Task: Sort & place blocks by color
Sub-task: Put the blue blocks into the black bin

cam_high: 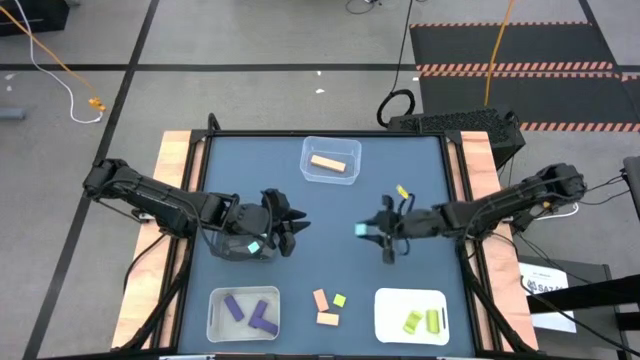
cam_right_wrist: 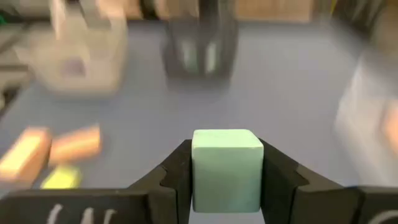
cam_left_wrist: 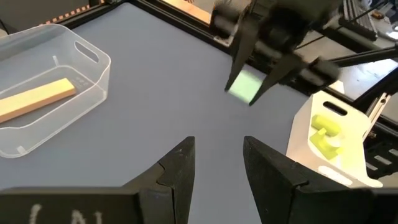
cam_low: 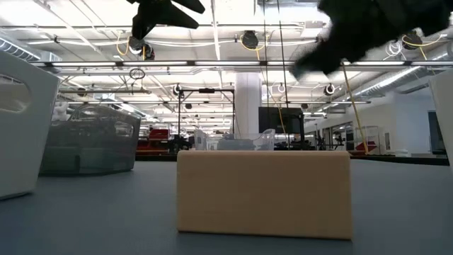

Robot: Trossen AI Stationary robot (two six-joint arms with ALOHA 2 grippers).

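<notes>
With right fingers (cam_right_wrist: 227, 186) clamped on the teal cube (cam_right_wrist: 227, 169) mid-frame, left fingers (cam_left_wrist: 216, 165) narrowly parted and empty: carry level to the dark bin (cam_high: 243, 245) left of centre, release low.

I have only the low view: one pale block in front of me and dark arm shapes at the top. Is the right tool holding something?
Observer: Yes. The right tool is shut on a teal cube, raised over the middle of the table.
Operator: And the left tool, is it carrying anything?
Observer: No. The left tool holds nothing; its fingers stand apart, near the black bin.
Operator: Is any teal piece sorted already?
Observer: One teal block lies inside that black bin.
</notes>
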